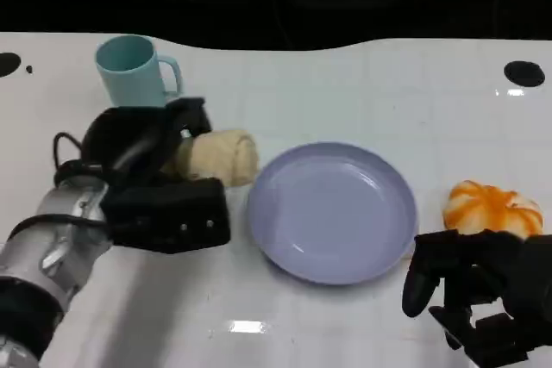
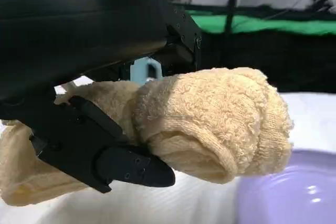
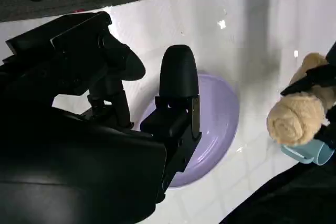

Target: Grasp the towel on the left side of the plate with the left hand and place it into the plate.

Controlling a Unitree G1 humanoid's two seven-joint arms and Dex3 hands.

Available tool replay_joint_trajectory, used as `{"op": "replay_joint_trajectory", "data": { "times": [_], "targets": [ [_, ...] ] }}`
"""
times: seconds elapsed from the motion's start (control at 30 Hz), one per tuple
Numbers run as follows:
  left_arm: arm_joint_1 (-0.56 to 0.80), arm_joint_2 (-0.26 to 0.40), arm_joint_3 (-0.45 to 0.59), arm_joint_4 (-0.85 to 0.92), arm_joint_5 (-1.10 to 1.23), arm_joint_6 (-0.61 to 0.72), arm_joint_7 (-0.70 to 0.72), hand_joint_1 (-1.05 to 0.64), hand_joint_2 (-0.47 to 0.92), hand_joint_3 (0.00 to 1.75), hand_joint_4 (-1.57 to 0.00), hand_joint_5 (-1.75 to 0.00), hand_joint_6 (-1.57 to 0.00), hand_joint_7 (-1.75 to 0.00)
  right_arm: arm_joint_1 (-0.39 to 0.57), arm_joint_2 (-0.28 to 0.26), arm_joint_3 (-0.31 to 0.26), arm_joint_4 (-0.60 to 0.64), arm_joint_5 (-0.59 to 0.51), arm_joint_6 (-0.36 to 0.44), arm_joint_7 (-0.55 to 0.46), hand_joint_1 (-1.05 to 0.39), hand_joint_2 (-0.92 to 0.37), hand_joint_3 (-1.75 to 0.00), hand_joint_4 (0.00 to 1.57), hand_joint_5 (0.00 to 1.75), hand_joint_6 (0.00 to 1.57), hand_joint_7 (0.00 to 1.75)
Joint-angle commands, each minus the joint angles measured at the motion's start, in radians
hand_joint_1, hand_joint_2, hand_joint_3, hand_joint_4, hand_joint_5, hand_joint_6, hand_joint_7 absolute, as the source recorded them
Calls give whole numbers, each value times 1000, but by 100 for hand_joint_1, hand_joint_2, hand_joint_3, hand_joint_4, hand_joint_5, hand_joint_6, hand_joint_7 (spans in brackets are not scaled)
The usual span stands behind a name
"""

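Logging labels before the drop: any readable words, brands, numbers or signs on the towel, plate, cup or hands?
None readable: the towel, plate, blue cup, orange-and-white object, left hand and right hand show no legible text in any view.

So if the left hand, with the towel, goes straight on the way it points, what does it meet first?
Probably the plate: the left hand holds the towel pointing toward the plate's near rim, though height is unclear.
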Motion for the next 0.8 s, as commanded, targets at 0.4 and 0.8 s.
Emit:
{"op": "replay_joint_trajectory", "data": {
  "times": [0.4, 0.8],
  "targets": [
    [-63, -156, -77, -123, 55, 48, -85, -21, 45, 105, -88, -175, -63, -175, -4, 1, 10, 2, -10, -10, -11, 2, -59, -106, 70, 169, 67, 143],
    [-76, -228, -119, -36, 45, 66, -155, -24, 75, 39, -74, -156, -80, -83, 3, 10, 16, 10, -13, -35, -12, 2, -58, -107, 70, 171, 68, 144]
  ]
}}
